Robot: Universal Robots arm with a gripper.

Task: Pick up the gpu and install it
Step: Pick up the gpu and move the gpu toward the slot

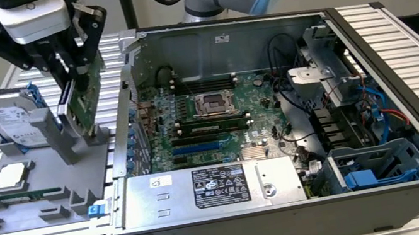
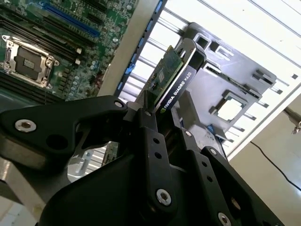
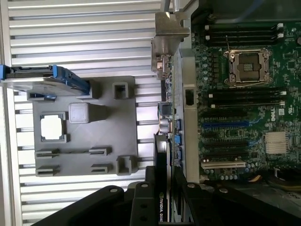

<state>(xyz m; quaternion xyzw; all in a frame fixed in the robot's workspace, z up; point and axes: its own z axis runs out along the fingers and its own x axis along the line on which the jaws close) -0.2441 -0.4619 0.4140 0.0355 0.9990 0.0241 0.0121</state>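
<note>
My gripper (image 1: pixel 73 67) is shut on the gpu (image 1: pixel 86 103) and holds it upright on edge. It hangs over the side of the grey holder tray (image 1: pixel 32 179) nearest the open computer case (image 1: pixel 392 61), at the exterior view's left. The second wrist view shows the gpu (image 2: pixel 176 77) edge-on, with green board on one face and black cooler on the other, clamped between the black fingers (image 2: pixel 150 132). In the first wrist view the gpu (image 3: pixel 162 155) ends in a silver bracket (image 3: pixel 167 42). It lies along the case wall beside the motherboard (image 3: pixel 244 117).
On the holder tray (image 3: pixel 84 136) a silver hard drive with a blue frame (image 1: pixel 13 121) stands upright, a processor (image 1: pixel 13 177) lies flat, and a memory stick (image 1: pixel 23 198) stands on its long edge. Inside the case are the motherboard (image 1: pixel 210 123), a power supply (image 1: pixel 204 188) and drive cages (image 1: pixel 372 170).
</note>
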